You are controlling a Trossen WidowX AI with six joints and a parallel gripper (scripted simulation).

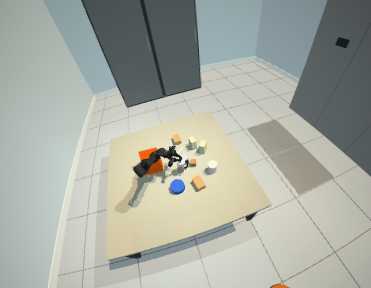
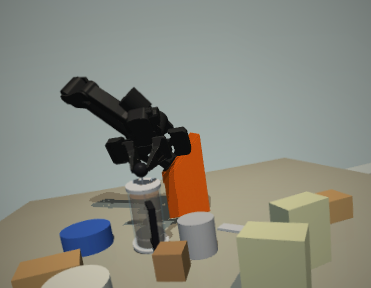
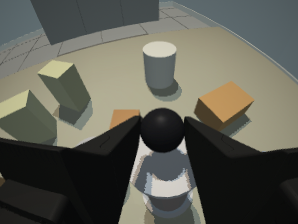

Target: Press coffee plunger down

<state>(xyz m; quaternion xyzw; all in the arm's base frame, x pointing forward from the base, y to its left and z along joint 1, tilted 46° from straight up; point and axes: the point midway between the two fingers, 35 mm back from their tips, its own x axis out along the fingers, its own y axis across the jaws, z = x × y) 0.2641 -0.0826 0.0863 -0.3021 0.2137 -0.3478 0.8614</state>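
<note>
The coffee press (image 1: 181, 169) (image 2: 141, 222) (image 3: 165, 187) stands upright on the table, a clear cylinder with a white rim and base and a dark handle. Its round black plunger knob (image 2: 140, 169) (image 3: 162, 131) sits just above the lid, with only a very short piece of rod showing between them in the exterior view. My gripper (image 2: 141, 167) (image 3: 162, 122) is shut on the knob, one finger on each side, directly over the press. The press shows no clear tilt. The plunger's disc inside the cylinder is not clear to see.
A grey cylinder (image 2: 198, 236) and a small orange block (image 2: 171, 262) (image 3: 125, 118) stand close to the press. A blue disc (image 1: 177, 186) (image 2: 87, 237), a white cylinder (image 1: 212, 167) (image 3: 160, 66), another orange block (image 1: 199, 183) (image 3: 225, 103) and two pale yellow blocks stand around. A tall orange block (image 2: 188, 182) is behind.
</note>
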